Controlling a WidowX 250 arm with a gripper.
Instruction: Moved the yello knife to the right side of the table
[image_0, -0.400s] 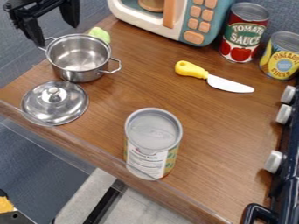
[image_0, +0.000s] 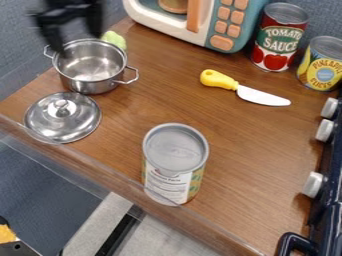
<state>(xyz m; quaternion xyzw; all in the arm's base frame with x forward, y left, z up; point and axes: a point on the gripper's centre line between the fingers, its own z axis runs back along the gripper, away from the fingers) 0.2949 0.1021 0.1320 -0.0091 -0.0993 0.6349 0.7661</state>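
since the earlier frame, the black tool (image_0: 76, 41) has been shifted a little to the right, and it is blurred by motion. it is held at the far left, by the steel pot (image_0: 91, 72), with one fingertip seen against the pot's rim; whether the rim is touched cannot be told. its two fingers are spread apart, and nothing is gripped between them.

the yellow-handled knife (image_0: 244, 93) is laid flat on the brown surface (image_0: 234, 145), right of the middle and toward the far side. its handle is pointed left and its blade is pointed right, slightly toward the near side.

beyond the knife, a toy microwave (image_0: 237, 45) is placed at the far edge, with a red-and-green can (image_0: 279, 37) and a yellow can (image_0: 324, 65) upright to its right. a green object (image_0: 115, 40) is partly hidden behind the pot. a steel lid (image_0: 62, 120) is set on the near side of the pot. a large silver-topped can (image_0: 175, 155) is stood upright near the near edge. along the right, a dark toy stove (image_0: 329, 200) is fitted with pale knobs (image_0: 325, 130).
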